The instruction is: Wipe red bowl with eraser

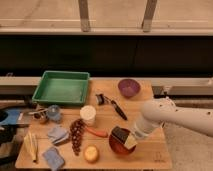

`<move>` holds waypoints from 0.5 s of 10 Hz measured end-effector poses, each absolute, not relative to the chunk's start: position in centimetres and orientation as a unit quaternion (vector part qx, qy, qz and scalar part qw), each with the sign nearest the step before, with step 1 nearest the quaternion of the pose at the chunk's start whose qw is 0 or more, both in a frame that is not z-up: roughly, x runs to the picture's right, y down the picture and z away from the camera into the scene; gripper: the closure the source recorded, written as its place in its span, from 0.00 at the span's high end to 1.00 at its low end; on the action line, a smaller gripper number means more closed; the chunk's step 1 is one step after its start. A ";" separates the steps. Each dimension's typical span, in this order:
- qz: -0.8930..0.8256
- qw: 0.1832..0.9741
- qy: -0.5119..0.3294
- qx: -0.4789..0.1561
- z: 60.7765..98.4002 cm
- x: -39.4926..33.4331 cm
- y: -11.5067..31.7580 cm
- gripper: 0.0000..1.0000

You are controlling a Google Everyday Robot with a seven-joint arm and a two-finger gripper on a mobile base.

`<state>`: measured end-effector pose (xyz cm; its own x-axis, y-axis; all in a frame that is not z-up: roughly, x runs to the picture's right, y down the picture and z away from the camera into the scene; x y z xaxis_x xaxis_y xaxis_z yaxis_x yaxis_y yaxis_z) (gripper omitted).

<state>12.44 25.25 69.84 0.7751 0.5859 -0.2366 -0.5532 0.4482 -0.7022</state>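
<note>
The red bowl (119, 146) sits near the front edge of the wooden table (150, 105), right of centre. The eraser (119, 134), a small black block, is held tilted over the bowl's far rim. My gripper (131, 139) comes in from the right on a white arm (170, 116) and is shut on the eraser, holding it over the bowl. A pale pad shows at the gripper's tip beside the block. The arm's end hides the bowl's right side.
A green tray (61, 87) stands at the back left and a dark purple bowl (129, 87) at the back right. A black-handled utensil (117, 108), white cup (88, 114), grapes (76, 135), round yellow fruit (91, 153), blue cloths (58, 134) and a banana (32, 146) fill the left.
</note>
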 end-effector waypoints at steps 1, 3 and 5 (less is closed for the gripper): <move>0.326 0.854 -0.024 -0.404 69.8 11.7 25.1 0.00; 0.317 0.859 -0.029 -0.400 69.0 11.0 25.3 0.00; 0.318 0.858 -0.030 -0.402 68.1 10.8 26.3 0.00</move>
<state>10.79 26.31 68.14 0.7964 0.5697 -0.2031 -0.5209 0.4754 -0.7089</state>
